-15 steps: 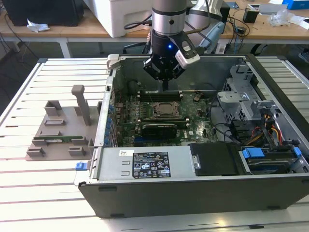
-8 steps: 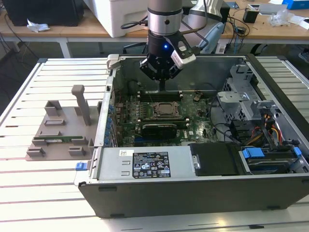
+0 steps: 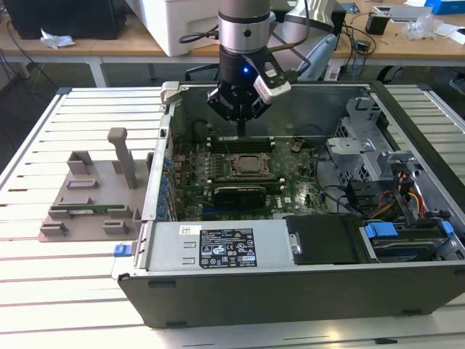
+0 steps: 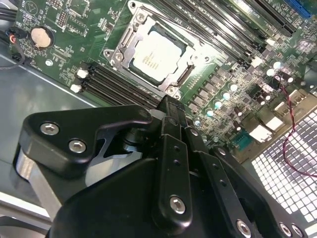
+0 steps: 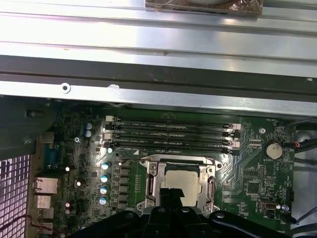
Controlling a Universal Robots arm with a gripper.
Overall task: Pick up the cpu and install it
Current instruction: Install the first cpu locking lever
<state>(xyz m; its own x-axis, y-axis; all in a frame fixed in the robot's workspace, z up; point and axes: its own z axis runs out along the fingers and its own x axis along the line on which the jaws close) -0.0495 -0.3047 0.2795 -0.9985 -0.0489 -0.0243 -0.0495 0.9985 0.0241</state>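
Cpu (image 4: 157, 53) seated in socket (image 5: 179, 182), frame centre; gripper (image 3: 242, 125) above it, fingers closed together, empty.

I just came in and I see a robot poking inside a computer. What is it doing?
The robot's gripper hangs inside an open computer case lying on a table, right above the motherboard. The cpu, a shiny square chip, sits in its socket on that board. The gripper is just above it and isn't carrying anything that I can see.
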